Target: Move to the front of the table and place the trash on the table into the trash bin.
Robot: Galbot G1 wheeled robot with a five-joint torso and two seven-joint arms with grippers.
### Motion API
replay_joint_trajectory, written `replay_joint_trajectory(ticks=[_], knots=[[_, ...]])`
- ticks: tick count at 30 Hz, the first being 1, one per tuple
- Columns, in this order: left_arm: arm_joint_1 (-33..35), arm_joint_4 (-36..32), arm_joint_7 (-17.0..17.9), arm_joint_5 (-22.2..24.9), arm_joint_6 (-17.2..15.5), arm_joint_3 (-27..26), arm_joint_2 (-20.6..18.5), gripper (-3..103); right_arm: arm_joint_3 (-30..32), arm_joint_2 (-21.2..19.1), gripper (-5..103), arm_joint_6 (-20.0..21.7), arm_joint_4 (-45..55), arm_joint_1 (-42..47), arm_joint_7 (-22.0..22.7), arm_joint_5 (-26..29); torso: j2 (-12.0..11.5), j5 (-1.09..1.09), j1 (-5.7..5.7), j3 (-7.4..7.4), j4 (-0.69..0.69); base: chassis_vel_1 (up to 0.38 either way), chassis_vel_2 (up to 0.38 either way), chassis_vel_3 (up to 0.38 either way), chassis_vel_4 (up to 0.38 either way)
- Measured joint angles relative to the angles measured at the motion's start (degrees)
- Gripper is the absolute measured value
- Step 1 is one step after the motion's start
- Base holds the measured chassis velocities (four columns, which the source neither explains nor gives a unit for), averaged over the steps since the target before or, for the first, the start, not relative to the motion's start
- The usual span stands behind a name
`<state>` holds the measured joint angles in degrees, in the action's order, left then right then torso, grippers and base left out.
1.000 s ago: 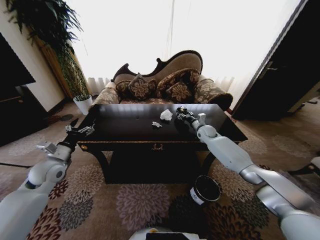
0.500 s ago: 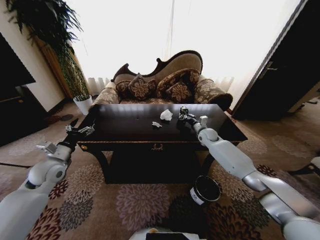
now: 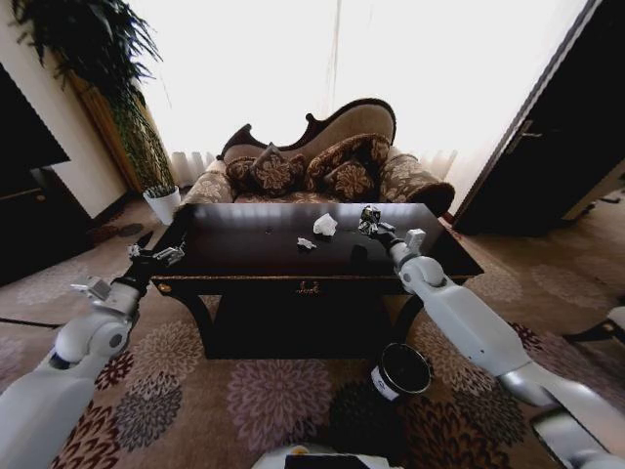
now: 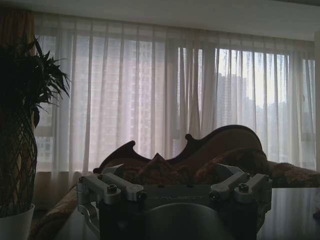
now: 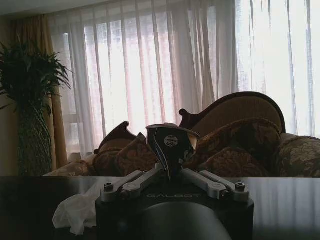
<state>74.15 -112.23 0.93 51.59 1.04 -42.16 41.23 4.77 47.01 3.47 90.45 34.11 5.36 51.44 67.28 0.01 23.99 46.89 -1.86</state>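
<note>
The right tool [image 3: 369, 217] was raised over the glossy black rectangular tabletop [image 3: 254, 256], its fingers clamped on a dark rounded lump of trash [image 5: 170, 142]. A white wad of tissue paper [image 3: 324, 225] and a tiny white scrap [image 3: 306, 242] lay on the tabletop just beside it. The small black cylindrical trash bin [image 3: 399, 371] stood on the patterned floral carpet [image 3: 264, 391]. The left tool [image 3: 156, 254], fingers spread, hovered at the tabletop's left corner.

Patterned sofa [image 3: 317, 161] sitting before sheer curtains [image 3: 293, 68]; potted plant [image 3: 117, 88] standing in white pot [image 3: 163, 203].
</note>
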Motion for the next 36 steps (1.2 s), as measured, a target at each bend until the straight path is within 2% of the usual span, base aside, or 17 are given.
replay_joint_trajectory(ticks=[2,3,6,7,8,10,13,15,19,20,24,28,32,36], knots=[[0.0,0.0,0.0,0.0,0.0,0.0,0.0,100,6.1,-2.1,0,0.2,4.9,6.3,0.3,0.3,0.0,0.00,0.00,0.00,0.01,0.000,0.000,0.000,0.000],[0.0,0.0,0.0,0.0,0.0,0.0,0.0,100,6.1,-2.1,0,0.2,4.9,6.3,0.3,0.3,0.0,0.00,0.00,0.00,0.01,0.000,0.000,0.000,0.000],[0.0,0.0,0.0,0.0,0.0,0.0,0.0,100,14.1,-4.1,0,-0.1,9.9,16.5,-0.2,0.2,0.0,0.03,0.00,0.00,-0.03,0.000,0.000,0.000,0.000],[0.0,0.0,0.0,0.0,0.0,0.0,0.0,100,17.6,-4.5,0,-0.3,11.6,20.2,-0.5,0.1,0.0,0.02,0.00,0.00,-0.03,0.000,0.000,0.000,0.000],[0.0,0.0,0.0,0.0,0.0,0.0,0.0,100,17.6,-4.5,0,-0.3,11.6,20.2,-0.5,0.1,0.0,0.02,0.00,0.00,-0.03,0.000,0.000,0.000,0.000],[0.0,0.0,0.0,0.0,0.0,0.0,0.0,100,22.5,-4.7,0,-0.6,13.9,25.3,-1.0,-0.1,0.0,-0.01,-0.01,0.00,-0.03,0.000,0.000,0.000,0.000],[0.0,0.0,0.0,0.0,0.0,0.0,0.0,100,30.3,-3.6,0,-1.6,16.9,33.7,-2.0,-1.4,0.0,-0.01,-0.01,-0.01,0.00,0.000,0.000,0.000,0.000],[0.0,0.0,0.0,0.0,0.0,0.0,0.0,100,31.8,-3.2,0,-1.8,17.4,35.5,-2.1,-1.6,0.0,0.00,-0.01,-0.01,0.00,0.000,0.000,0.000,0.000],[0.0,0.0,0.0,0.0,0.0,0.0,0.0,100,40.7,0.2,0,-2.7,20.3,45.3,-2.7,-1.4,0.0,0.00,-0.01,0.00,0.00,0.000,0.000,0.000,0.000],[0.0,0.0,0.0,0.0,0.0,0.0,0.0,100,40.7,0.2,0,-2.7,20.3,45.3,-2.7,-1.4,0.0,0.00,-0.01,0.00,0.00,0.000,0.000,0.000,0.000],[0.0,0.0,0.0,0.0,0.0,0.0,0.0,100,47.0,4.0,0,-5.5,22.0,53.4,-4.7,-2.7,0.0,0.00,-0.01,0.00,-0.01,0.000,0.000,0.000,0.000],[0.0,0.0,0.0,0.0,0.0,0.0,0.0,100,49.3,6.7,0,-7.3,22.4,57.2,-5.5,-3.5,0.0,-0.01,-0.01,0.00,0.00,0.000,0.000,0.000,0.000],[0.0,0.0,0.0,0.0,0.0,0.0,0.0,100,50.0,11.2,0,-10.8,21.2,62.1,-7.0,-6.9,0.0,0.00,-0.01,0.00,-0.01,0.000,0.000,0.000,0.000],[0.0,0.0,0.0,0.0,0.0,0.0,0.0,100,49.2,13.1,0,-12.2,19.7,62.9,-7.5,-9.2,0.0,-0.01,-0.01,0.00,-0.01,0.000,0.000,0.000,0.000]])
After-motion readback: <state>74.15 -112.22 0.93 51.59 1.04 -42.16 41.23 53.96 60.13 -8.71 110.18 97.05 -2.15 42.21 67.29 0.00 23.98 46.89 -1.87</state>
